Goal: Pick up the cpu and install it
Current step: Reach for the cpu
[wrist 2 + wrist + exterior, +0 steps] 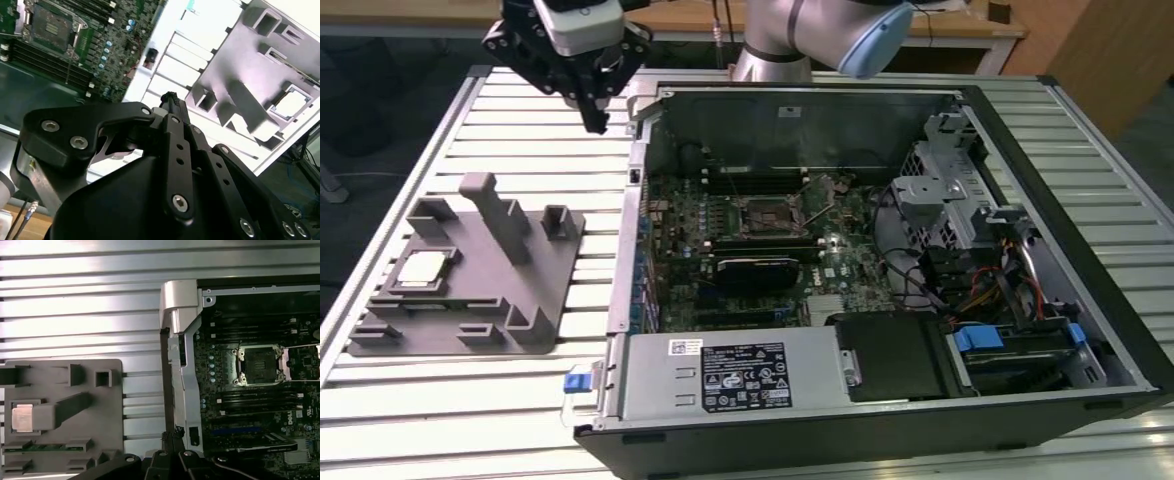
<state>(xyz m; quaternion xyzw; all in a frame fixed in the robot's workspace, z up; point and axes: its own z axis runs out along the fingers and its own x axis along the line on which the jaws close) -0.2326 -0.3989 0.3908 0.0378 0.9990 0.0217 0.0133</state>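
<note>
The cpu [424,268] is a small silvery square lying flat in a recess of the grey holder block [467,300], at the exterior view's left. It also shows in the first wrist view as the cpu [22,416] and in the second wrist view as the cpu [291,104]. My gripper [596,120] hangs high above the slatted table, beyond the holder and beside the case's left wall. Its fingers [170,102] are shut with nothing between them. The dark socket [767,218] on the motherboard stands open with its frame lifted; in the first wrist view the socket [260,365] lies inside the case.
An open computer case [1067,110] takes up the middle and the exterior view's right, with a power supply [734,375], drive cage [947,170] and cables inside. The holder block has an upright post [494,215]. A slatted metal table [534,150] lies underneath.
</note>
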